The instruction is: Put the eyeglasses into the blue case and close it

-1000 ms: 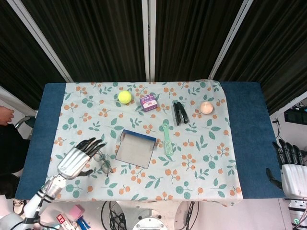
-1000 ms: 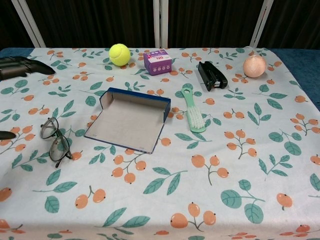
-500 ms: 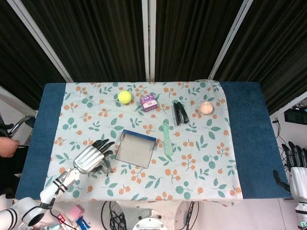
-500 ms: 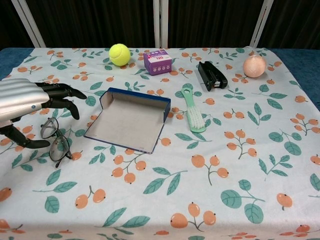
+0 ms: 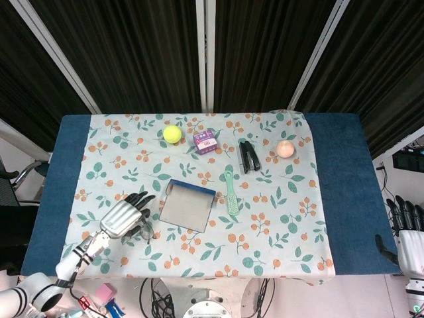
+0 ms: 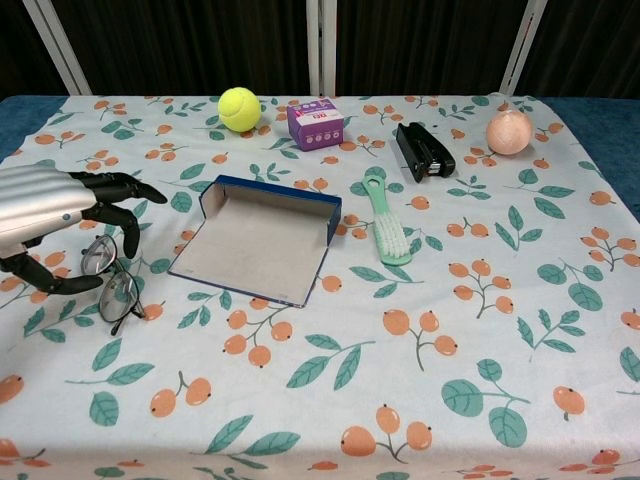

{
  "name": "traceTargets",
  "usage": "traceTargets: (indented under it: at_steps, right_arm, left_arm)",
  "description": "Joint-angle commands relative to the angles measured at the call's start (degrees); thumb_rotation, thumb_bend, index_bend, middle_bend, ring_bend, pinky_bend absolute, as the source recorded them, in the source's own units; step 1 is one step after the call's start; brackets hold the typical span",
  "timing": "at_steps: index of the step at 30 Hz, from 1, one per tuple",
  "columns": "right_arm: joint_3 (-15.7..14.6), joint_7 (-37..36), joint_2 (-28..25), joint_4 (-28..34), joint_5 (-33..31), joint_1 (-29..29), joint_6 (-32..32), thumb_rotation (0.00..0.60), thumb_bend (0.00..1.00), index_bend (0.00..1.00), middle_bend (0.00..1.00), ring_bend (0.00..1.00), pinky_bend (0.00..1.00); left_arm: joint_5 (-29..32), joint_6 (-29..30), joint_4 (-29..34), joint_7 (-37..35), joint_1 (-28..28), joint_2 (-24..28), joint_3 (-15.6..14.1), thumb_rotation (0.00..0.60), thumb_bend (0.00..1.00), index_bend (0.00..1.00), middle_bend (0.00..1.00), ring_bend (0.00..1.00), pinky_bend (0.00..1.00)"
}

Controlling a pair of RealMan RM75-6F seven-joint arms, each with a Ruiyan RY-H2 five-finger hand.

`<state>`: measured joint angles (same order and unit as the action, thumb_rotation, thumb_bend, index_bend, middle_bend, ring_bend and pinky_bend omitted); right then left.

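The eyeglasses [image 6: 112, 277] lie on the flowered cloth at the near left, also seen as the eyeglasses [image 5: 145, 226] in the head view. My left hand [image 6: 55, 215] hovers right over them with fingers spread and curved down, holding nothing; it appears as the left hand [image 5: 124, 215] from above. The blue case [image 6: 258, 240] lies open just right of the glasses, its grey inside empty; from above the blue case [image 5: 187, 205] sits mid-table. My right hand [image 5: 409, 232] hangs off the table's right edge with fingers straight and nothing in it.
Along the far side stand a yellow tennis ball [image 6: 239, 108], a purple box [image 6: 315, 122], a black stapler [image 6: 423, 150] and a peach ball [image 6: 509, 131]. A green brush [image 6: 385, 218] lies right of the case. Blue table edges [image 5: 348, 185] flank the cloth.
My left hand came in from the left over the eyeglasses, then lowered and curled its fingers slightly. The right hand shifted a little level at the frame's edge.
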<state>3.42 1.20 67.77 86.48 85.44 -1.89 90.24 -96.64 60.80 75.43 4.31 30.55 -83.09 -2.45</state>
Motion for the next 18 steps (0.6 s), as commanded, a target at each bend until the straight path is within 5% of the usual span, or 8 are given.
traceTargets:
  at_steps: [1, 18]
  right_arm:
    - [-0.04, 0.08, -0.14, 0.12, 0.0, -0.02, -0.07, 0.6, 0.27, 0.0, 0.0, 0.0, 0.0]
    - [0.07, 0.68, -0.2, 0.3, -1.27, 0.21, -1.62, 0.6, 0.27, 0.0, 0.0, 0.0, 0.0]
  left_arm:
    - [0.14, 0.12, -0.36, -0.3, 0.01, -0.27, -0.34, 0.6, 0.31, 0.44, 0.09, 0.06, 0.18]
    - [1.33, 0.43, -2.27, -2.54, 0.74, -1.81, -0.95, 0.6, 0.34, 0.52, 0.11, 0.06, 0.18]
